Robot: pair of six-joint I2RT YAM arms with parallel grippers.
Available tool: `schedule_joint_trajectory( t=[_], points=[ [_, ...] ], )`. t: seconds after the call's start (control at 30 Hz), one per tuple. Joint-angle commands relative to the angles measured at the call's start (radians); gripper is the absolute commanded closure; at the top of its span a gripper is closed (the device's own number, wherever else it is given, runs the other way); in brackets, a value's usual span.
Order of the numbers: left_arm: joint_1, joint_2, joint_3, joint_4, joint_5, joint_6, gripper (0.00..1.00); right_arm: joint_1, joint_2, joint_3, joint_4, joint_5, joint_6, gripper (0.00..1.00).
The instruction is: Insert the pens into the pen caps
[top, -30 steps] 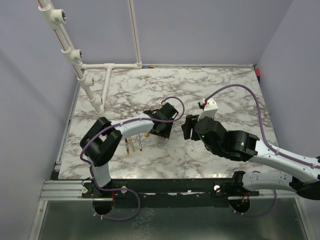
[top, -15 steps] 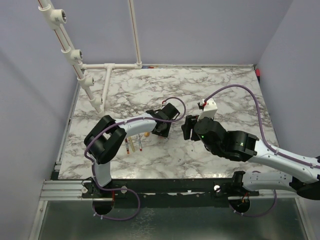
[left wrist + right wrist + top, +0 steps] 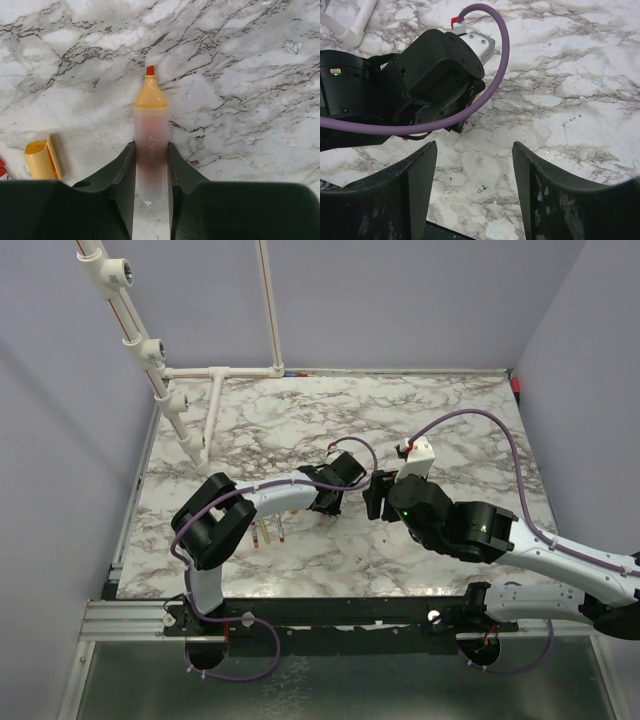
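L gripper [image 3: 150,146] is clenched on an orange-tipped pen [image 3: 150,105]: both fingers [image 3: 125,170] press the sides of its frosted, see-through barrel. The yellow-orange shoulder and small red-orange nib stick out past the fingertips, pointing away from the wrist cam. Pen is uncapped. Can't tell whether it rests on the marble table [image 3: 240,75] or is just clear of it.

A yellow cap [image 3: 41,160] lies on its side on the marble, left of the L fingers in the wrist view, near the gripper but apart from the pen. A bit of red shows at the left edge beside it; too cropped to say what it is.

From the top cam, L gripper sits approx mid-table, w/ the R gripper [image 3: 474,150] just to its right, facing it. R jaws are released, spread wide, nothing btwn them, only bare marble below. R wrist view shows the L gripper's black body straight ahead w/ a purple cable [image 3: 350,125] looping over it.

Three more pens [image 3: 258,534] lie side by side on the table nearer and to the left, just by the L forearm. Some red shows at their lower ends.
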Motion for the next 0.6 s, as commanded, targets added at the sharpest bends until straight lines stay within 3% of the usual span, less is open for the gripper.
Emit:
schedule_joint_trajectory(
  t=[0.0, 0.07, 0.57],
  points=[
    [-0.004, 0.041, -0.061, -0.021, -0.057, -0.015, 0.88, -0.005, -0.009, 0.001, -0.001, 0.003, 0.024, 0.34],
    [-0.005, 0.026, -0.065, -0.018, -0.074, -0.02, 1.0, -0.005, -0.016, 0.005, -0.007, 0.005, 0.029, 0.35],
    [-0.004, -0.282, -0.155, 0.075, -0.081, 0.029, 1.0, -0.005, -0.095, -0.025, -0.014, 0.042, 0.092, 0.35]
  ],
)
